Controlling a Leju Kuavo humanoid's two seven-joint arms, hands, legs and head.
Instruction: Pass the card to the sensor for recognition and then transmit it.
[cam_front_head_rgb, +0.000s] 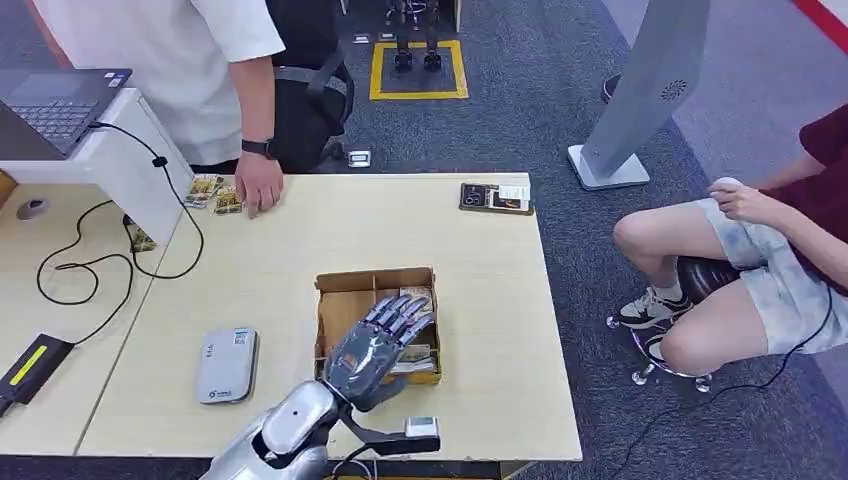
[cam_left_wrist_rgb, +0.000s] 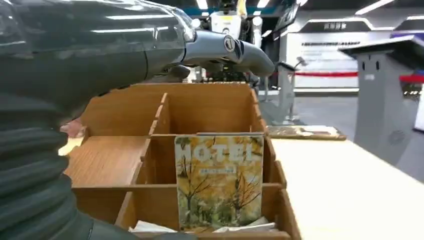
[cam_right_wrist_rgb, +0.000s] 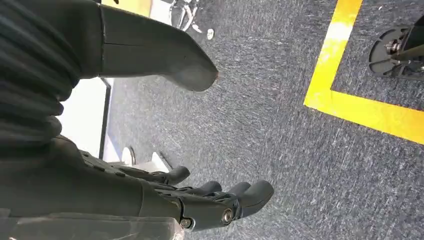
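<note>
The left robot hand hovers with fingers spread, holding nothing, over the wooden box at the bench's middle. The card, printed HOTEL, stands upright in a front compartment, leaning on the divider. It looks thin, light, stiff and slick, so pinching its free top edge, at twelve o'clock, seems best. The right robot hand hangs loosely open over carpet. The grey sensor lies at the box's nine o'clock.
</note>
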